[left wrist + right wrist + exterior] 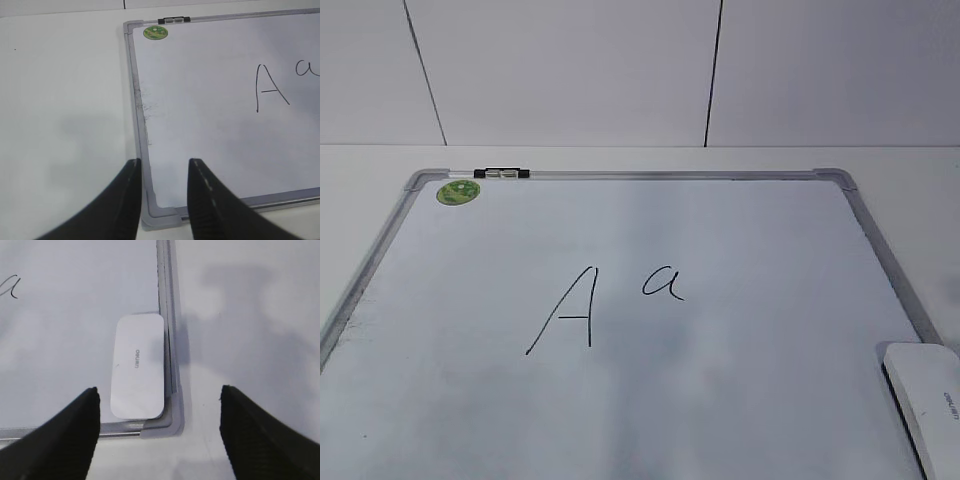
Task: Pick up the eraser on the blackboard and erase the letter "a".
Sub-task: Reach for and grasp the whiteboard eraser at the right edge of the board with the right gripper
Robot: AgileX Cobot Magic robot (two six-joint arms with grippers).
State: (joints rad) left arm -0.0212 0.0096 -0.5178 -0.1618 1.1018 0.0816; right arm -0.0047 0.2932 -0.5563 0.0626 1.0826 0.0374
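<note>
Plainly, eraser lies on blackboard; right end effector wide (left narrower).

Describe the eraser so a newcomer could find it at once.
Start at the blackboard, a white board in a silver frame. Follow its right edge to the near corner: the eraser lies flat there, against the frame. It is the only white rounded block, with small grey lettering on top.

White table carries the blackboard.
</note>
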